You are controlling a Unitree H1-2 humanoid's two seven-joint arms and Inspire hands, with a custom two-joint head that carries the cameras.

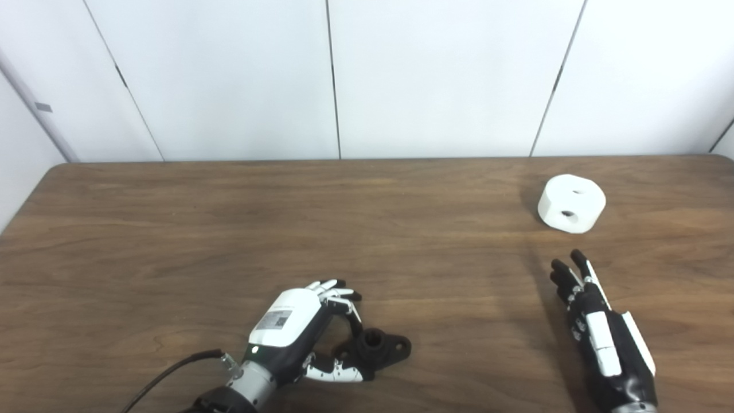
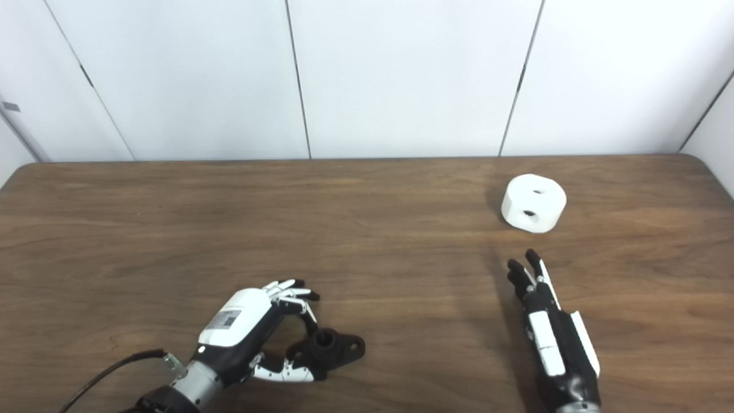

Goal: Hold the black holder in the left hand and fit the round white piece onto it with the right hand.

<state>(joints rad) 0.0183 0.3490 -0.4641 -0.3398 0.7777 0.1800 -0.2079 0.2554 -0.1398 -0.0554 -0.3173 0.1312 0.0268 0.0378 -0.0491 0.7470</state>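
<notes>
Two hands were in play, and your right hand point(image 1: 599, 330) was the one that mattered: fingers straight and released, holding nothing, pointing up the table point(image 1: 172, 229) at the round white piece point(image 1: 571, 203), which sat just beyond the fingertips, slightly to the left, not touching. Your left hand point(image 1: 298, 330) was curled around the black holder point(image 1: 375, 347) near the front edge, though I couldn't tell if it was truly gripped. The sticker on its white back was too blurry to read.
</notes>
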